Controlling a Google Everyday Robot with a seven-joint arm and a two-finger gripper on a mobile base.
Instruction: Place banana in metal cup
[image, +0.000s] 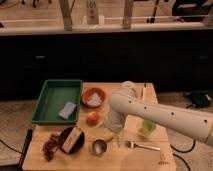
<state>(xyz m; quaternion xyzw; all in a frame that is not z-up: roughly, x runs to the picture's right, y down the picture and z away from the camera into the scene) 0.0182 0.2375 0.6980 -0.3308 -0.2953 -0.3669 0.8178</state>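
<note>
End effector (113, 134), grip state impossible to tell, hovers beside small shiny metal cup (99, 147); yellow banana (108, 138) needs lowering in.

My arm (160, 116) is a thick, smooth tube in off-white, rounded along its whole length like a padded sleeve. A row of small dark dots, which look like screw holes, runs along its upper side. Near the far end it swells into a bulbous white joint with a rounded cap on top. Below that joint hangs my gripper (114, 134), just above the wooden table; it looks pale grey and is mostly hidden under my own wrist. I see no cables or printed markings on the shell.
</note>
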